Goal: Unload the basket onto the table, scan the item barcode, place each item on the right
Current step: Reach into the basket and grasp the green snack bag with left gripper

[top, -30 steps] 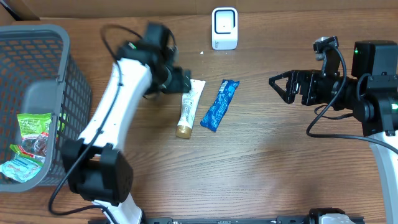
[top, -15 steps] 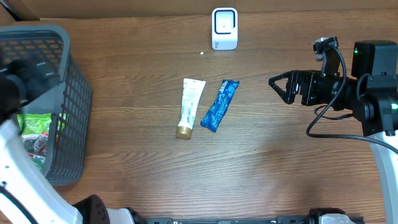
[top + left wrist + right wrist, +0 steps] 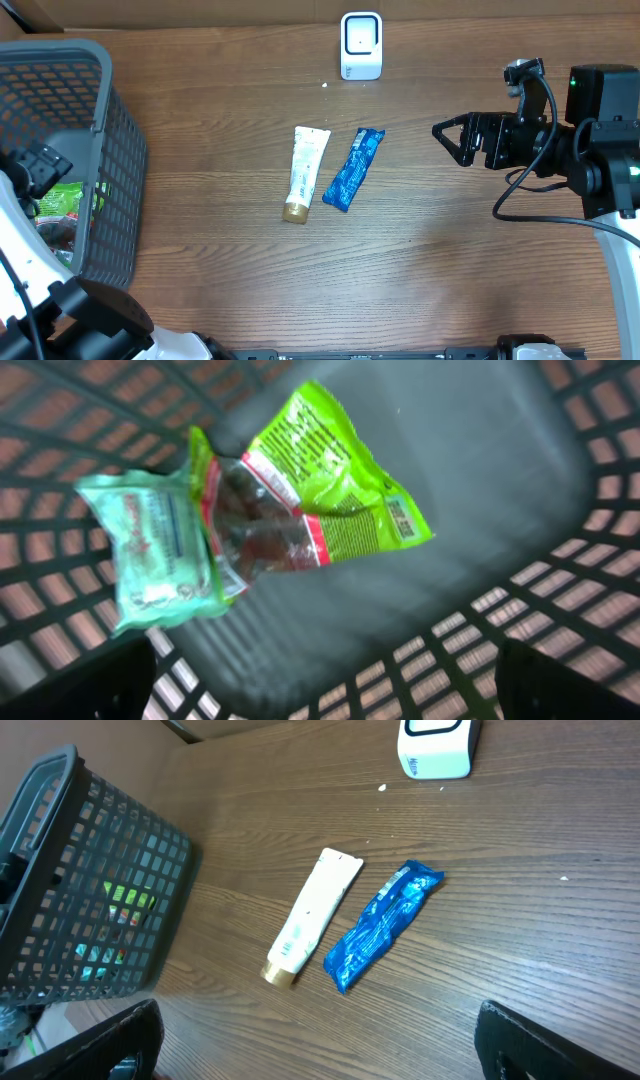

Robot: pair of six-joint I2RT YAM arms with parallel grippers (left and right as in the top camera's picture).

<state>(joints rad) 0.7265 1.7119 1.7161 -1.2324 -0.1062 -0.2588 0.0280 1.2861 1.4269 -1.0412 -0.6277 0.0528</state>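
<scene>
The white scanner (image 3: 361,45) stands at the far edge of the wooden counter (image 3: 250,280), and everything else is placed from it. A cream tube (image 3: 305,173) with a gold cap lies flat on the robot's side of the scanner and slightly to its left, well apart from it, with the cap end pointing away from the scanner. A blue packet (image 3: 353,168) lies just beside the tube on its right, almost straight in front of the scanner. It is also flat, and a thin strip of wood shows between the two. Neither item is touched by anything.

The right hand (image 3: 447,142) hangs to the right of the scanner and nearer the robot, at about the level of the blue packet's far end. Its fingers are spread wide and hold nothing. In its own wrist view the tube, the packet and the scanner all lie clear beyond the fingertips.

The dark mesh basket (image 3: 100,110) sits far to the left of the scanner, at the counter's edge. The left hand (image 3: 38,165) is down inside it, and in the left wrist view its fingers (image 3: 80,680) sit at the two lower corners, spread apart with nothing between them. Below it, on the basket floor, lie a green packet (image 3: 330,480) and a pale green packet (image 3: 160,550), their edges overlapping. The print on both is too blurred to read.
</scene>
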